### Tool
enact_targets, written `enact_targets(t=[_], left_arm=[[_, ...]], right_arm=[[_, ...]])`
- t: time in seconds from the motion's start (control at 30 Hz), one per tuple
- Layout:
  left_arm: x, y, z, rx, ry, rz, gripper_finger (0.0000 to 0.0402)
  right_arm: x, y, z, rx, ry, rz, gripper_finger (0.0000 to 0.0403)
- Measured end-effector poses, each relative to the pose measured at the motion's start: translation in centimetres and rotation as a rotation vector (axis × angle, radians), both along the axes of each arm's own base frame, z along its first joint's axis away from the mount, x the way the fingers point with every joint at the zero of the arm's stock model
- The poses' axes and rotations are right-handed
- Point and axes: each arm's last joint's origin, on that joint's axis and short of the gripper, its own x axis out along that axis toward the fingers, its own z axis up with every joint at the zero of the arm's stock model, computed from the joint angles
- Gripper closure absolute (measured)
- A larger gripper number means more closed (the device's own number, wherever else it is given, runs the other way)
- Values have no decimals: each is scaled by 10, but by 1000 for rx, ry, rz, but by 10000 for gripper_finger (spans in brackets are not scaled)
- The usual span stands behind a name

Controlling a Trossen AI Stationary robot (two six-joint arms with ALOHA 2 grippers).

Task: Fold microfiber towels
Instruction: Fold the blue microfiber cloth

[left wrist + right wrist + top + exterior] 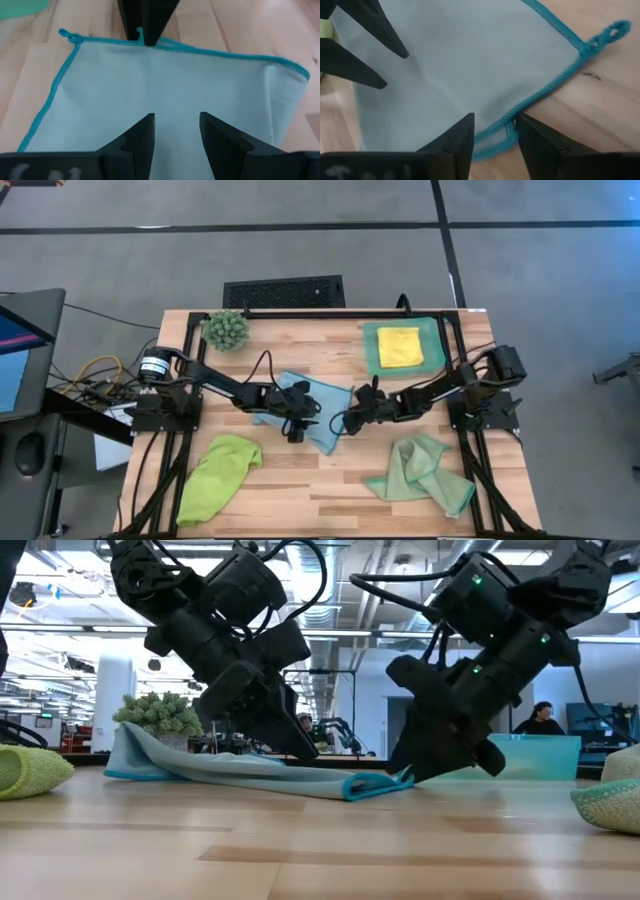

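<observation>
Blue towel (312, 406) sits mid-table, lying partly folded on the wood, its teal-stitched hem visible in places. I have both grippers over it. Left gripper (297, 430) is over the towel's middle; in its wrist view I see the two fingers (142, 137) parted with a clear gap, bare cloth between them, nothing pinched. Right gripper (352, 418) is at the towel's right edge. Its wrist view shows the fingers (462, 137) apart as well, straddling the stitched hem, with the corner loop (610, 32) lying just beyond on the table (320, 480). I cannot say the hem is gripped; the jaws look loose around it.

From the low view, the towel is raised at its left end, with a small roll at its right end (375, 783), right under the right arm's tip. Left arm's tip hovers near the towel's middle.

Other towels: yellow towel (399, 346), folded, rests in the teal tray (432, 330) at the far right. Lime towel (220, 475) is bunched at the near left. Sage towel (425, 470) is crumpled at the near right. Plant (226, 330) stands at the far left corner, well apart from both arms.

A person (540, 718) is seated in the room beyond the table.
</observation>
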Motion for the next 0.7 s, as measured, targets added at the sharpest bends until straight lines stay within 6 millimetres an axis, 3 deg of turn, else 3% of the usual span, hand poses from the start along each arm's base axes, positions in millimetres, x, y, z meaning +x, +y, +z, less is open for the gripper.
enact_targets(t=[0.2, 0.33, 0.53, 0.7], left_arm=[[-2, 3, -2, 19, 26, 4, 254], [-1, 9, -2, 20, 22, 26, 254], [4, 13, 4, 18, -57, 27, 254], [22, 27, 19, 106, -288, 18, 253]], right_arm=[[-7, 8, 8, 16, 12, 41, 344], [-8, 11, 13, 29, 10, 105, 391], [-8, 11, 13, -11, 10, 137, 399], [-7, 10, 14, -44, 5, 126, 400]])
